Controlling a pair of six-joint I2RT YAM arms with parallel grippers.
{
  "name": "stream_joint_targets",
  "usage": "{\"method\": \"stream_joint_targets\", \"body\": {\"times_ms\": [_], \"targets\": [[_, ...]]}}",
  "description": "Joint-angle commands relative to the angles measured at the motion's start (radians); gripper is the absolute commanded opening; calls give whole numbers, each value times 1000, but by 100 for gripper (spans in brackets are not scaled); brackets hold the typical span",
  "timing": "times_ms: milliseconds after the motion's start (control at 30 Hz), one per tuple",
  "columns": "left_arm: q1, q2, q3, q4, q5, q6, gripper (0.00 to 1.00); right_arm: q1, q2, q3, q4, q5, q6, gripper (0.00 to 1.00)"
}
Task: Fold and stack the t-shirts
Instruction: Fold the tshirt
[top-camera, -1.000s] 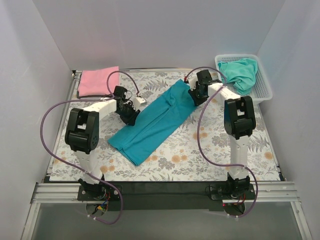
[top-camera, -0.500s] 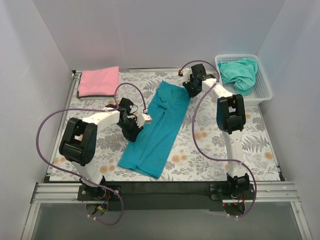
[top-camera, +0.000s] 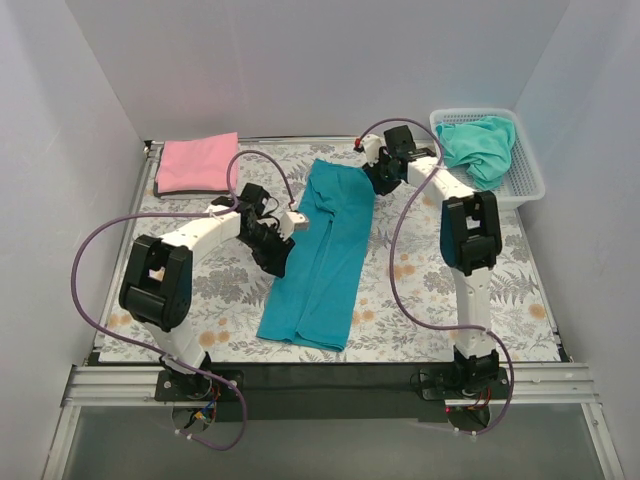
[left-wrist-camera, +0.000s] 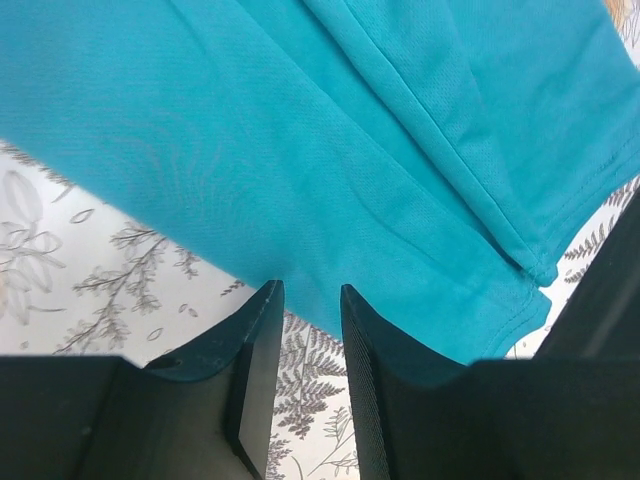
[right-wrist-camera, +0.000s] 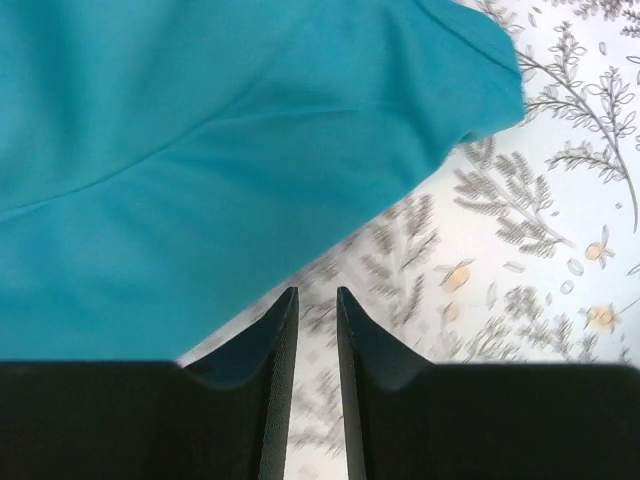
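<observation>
Three shirts noted: pink shirt (top-camera: 197, 163) folded far-left, aqua shirt (top-camera: 480, 145) in basket (top-camera: 530, 182), teal shirt (top-camera: 325, 260) laid as long strip mid-desk (top-camera: 420, 290). Lengthwise fold judged done. Left tool (left-wrist-camera: 305, 295), right tool (right-wrist-camera: 317, 295) narrowly parted, gripping nothing. Crosswise fold judged next; needed hem pinch first.

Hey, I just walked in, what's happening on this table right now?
A two-armed robot is working on a teal shirt, which lies as a long folded strip down the middle of the table. The left gripper is at its left edge and the right gripper at its far right corner. Both have their jaws narrowly parted, with no cloth between them. A pink shirt lies folded at the far left corner. An aqua shirt sits bunched in the basket, not yet folded.
</observation>
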Motion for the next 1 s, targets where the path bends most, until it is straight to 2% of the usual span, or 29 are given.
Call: {"method": "stream_joint_targets", "body": {"times_ms": [0, 133, 233, 500, 700, 967], "targets": [[12, -85, 16, 78, 51, -35, 30, 25, -219, -114, 10, -187, 60, 25], [4, -58, 2, 139, 49, -43, 31, 54, -235, -234, 19, -254, 113, 25], [-1, -10, 22, 139, 51, -43, 31, 62, -181, -220, 20, -267, 153, 24], [-51, 4, -56, 185, 16, -38, 31, 68, -28, -125, 37, -242, 163, 19], [-67, 31, -61, 220, 11, -86, 31, 67, 86, -7, 80, -99, 144, 18], [-67, 161, 32, 248, -27, -143, 31, 70, 210, 241, 103, -11, 138, 21]]}}
